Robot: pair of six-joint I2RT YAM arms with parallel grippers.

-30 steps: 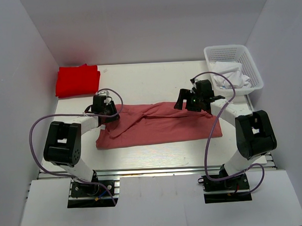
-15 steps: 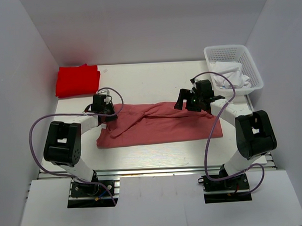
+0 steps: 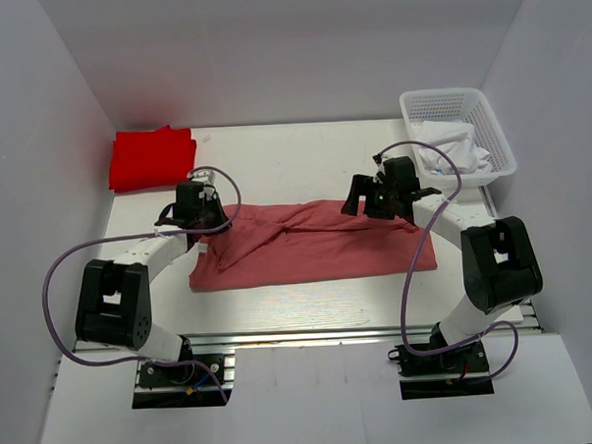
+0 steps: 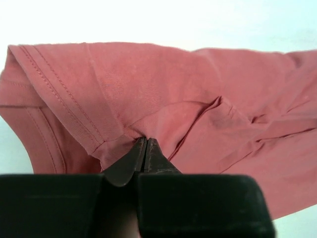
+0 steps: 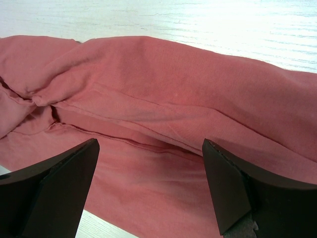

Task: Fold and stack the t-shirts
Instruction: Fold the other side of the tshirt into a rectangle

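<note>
Left jaws pinch a fold of the rose-pink t-shirt (image 4: 198, 89) — right jaws gape wide over it.

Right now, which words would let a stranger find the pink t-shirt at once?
On the white table, look across its middle. A dusty pink t-shirt lies there spread wide and rumpled, its left end pinched by the left pincer. The red t-shirt, unlike it, sits folded in the far left corner.
</note>
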